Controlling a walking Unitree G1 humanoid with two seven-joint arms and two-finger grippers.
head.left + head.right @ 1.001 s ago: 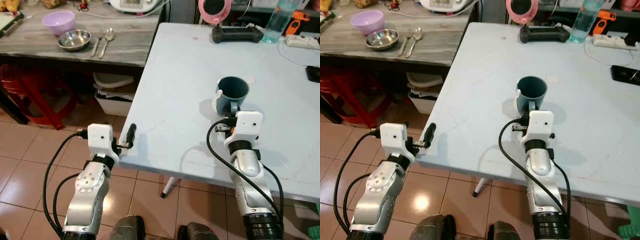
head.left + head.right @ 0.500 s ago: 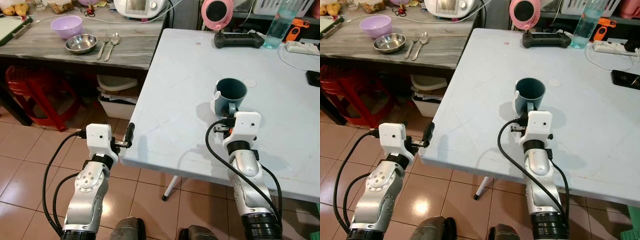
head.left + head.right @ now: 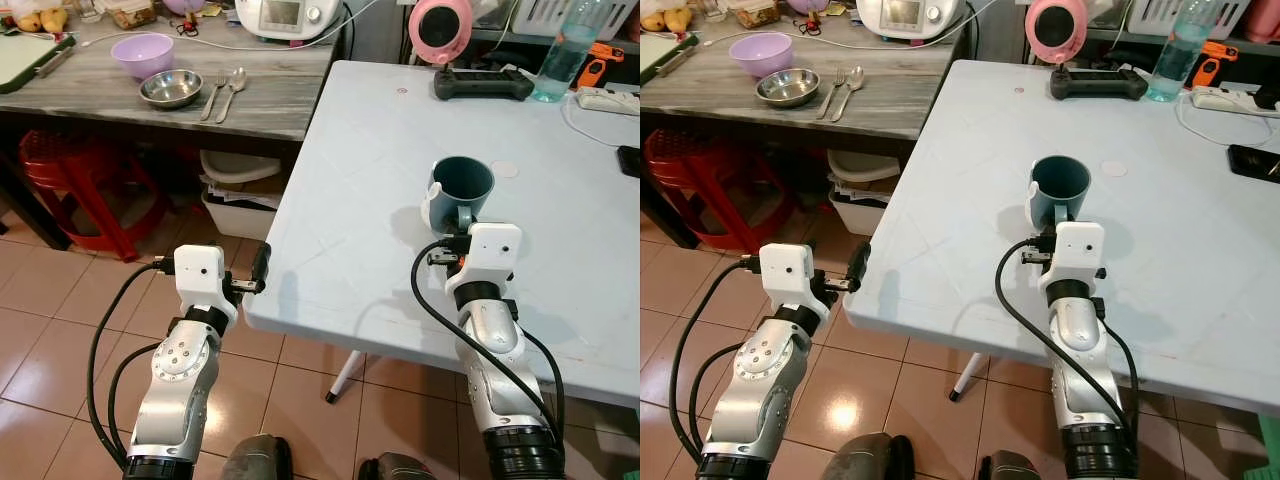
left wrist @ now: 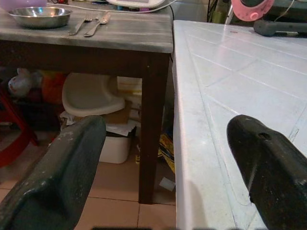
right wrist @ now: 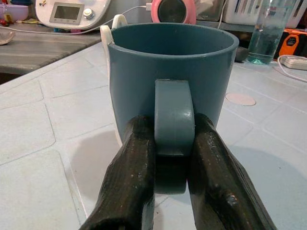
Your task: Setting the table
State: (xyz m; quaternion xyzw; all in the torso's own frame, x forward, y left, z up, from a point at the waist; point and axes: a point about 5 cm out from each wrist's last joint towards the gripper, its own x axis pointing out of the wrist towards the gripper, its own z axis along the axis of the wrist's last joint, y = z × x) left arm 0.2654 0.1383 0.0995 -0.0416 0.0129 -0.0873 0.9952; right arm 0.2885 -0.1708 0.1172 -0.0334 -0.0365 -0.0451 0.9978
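Upright just above the white table, the teal mug has its handle pinched by the right gripper.
Right forearm reaches straight toward twelve o'clock, both black fingers pressed against the handle's sides. Left gripper is held level at the table's nine o'clock edge, fingers spread wide, holding nothing; metal bowl, fork and spoon lie on the grey counter at ten o'clock.

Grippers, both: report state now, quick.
Left gripper: open, holding nothing, at the table edge.
Right gripper: shut on the mug handle.
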